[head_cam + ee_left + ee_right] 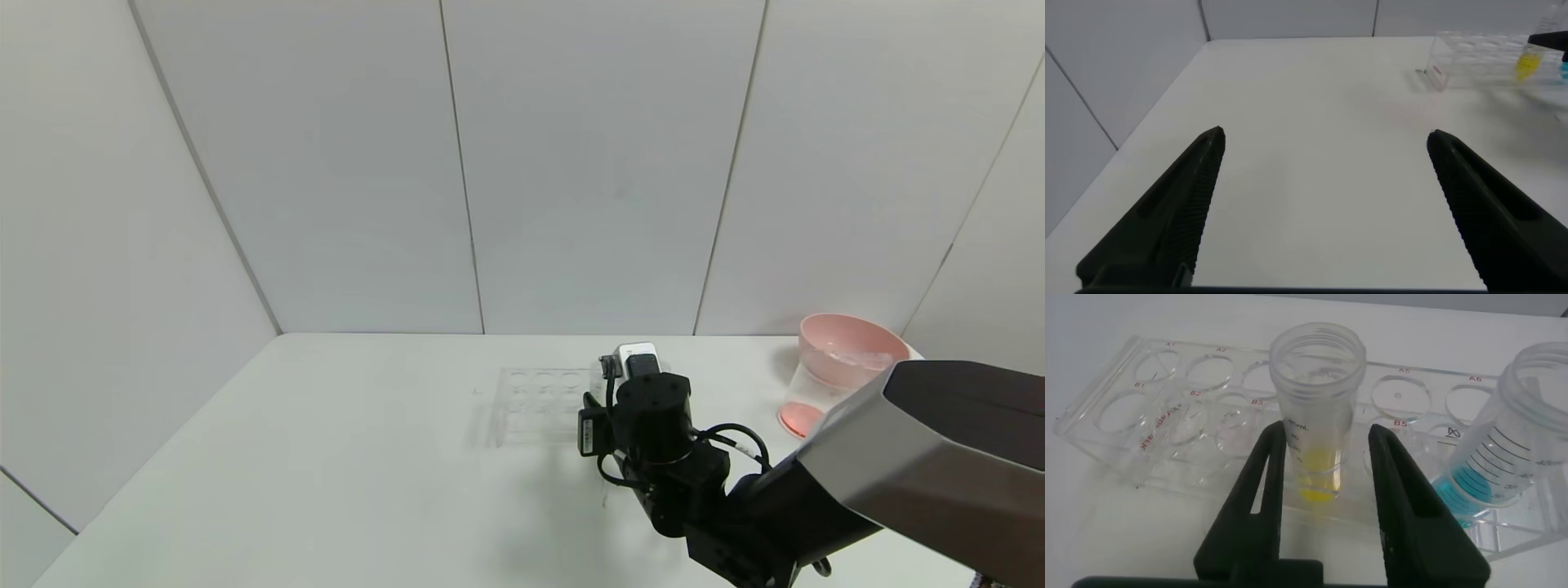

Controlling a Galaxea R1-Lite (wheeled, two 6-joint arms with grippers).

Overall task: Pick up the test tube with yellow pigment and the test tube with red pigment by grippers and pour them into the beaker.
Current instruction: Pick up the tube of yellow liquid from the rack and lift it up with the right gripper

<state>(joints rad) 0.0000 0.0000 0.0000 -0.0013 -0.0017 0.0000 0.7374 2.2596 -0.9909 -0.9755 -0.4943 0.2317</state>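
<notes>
The test tube with yellow pigment (1317, 416) stands upright in a hole of the clear rack (1167, 416). My right gripper (1328, 431) is open, one finger on each side of the tube. One finger is at the tube's wall and the other stands a little off it. In the head view the right wrist (653, 408) hides the tubes at the rack's (535, 400) right end. The beaker (808, 400) stands far right, in front of the pink bowl, with a reddish tint at its bottom. The test tube with red pigment is out of view. My left gripper (1324, 140) is open and empty over bare table.
A tube with blue liquid (1511, 449) stands in the rack to the right of the yellow one. The pink bowl (853, 343) is at the far right corner by the wall. The left wrist view shows the rack (1470, 61) and the yellow tube (1530, 64) far off.
</notes>
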